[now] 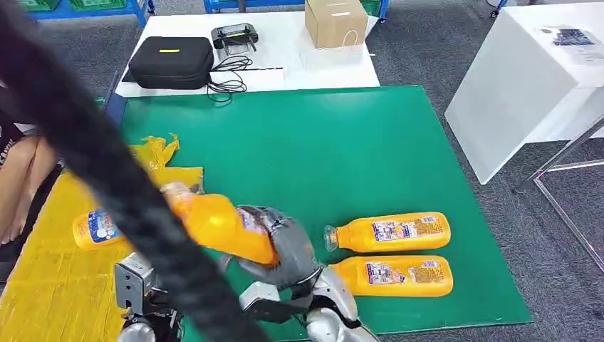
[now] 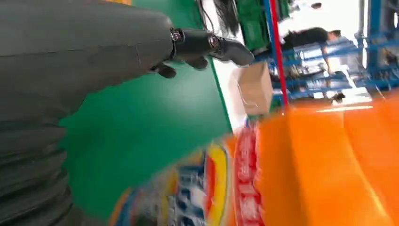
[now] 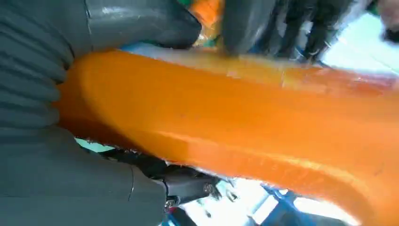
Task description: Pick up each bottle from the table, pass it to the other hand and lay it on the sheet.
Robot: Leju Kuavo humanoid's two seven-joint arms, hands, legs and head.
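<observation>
My right hand grips an orange bottle around its body and holds it above the green table, its cap end toward the yellow sheet. In the right wrist view the thumb and fingers wrap that bottle. My left hand is beside the same bottle with its fingers stretched out and holding nothing. Another orange bottle lies on the sheet. Two more bottles lie side by side on the table to the right.
A thick black cable crosses the head view diagonally and hides part of my left arm. A person's arm is at the left edge. A black case, a controller and a cardboard box stand on the far white table.
</observation>
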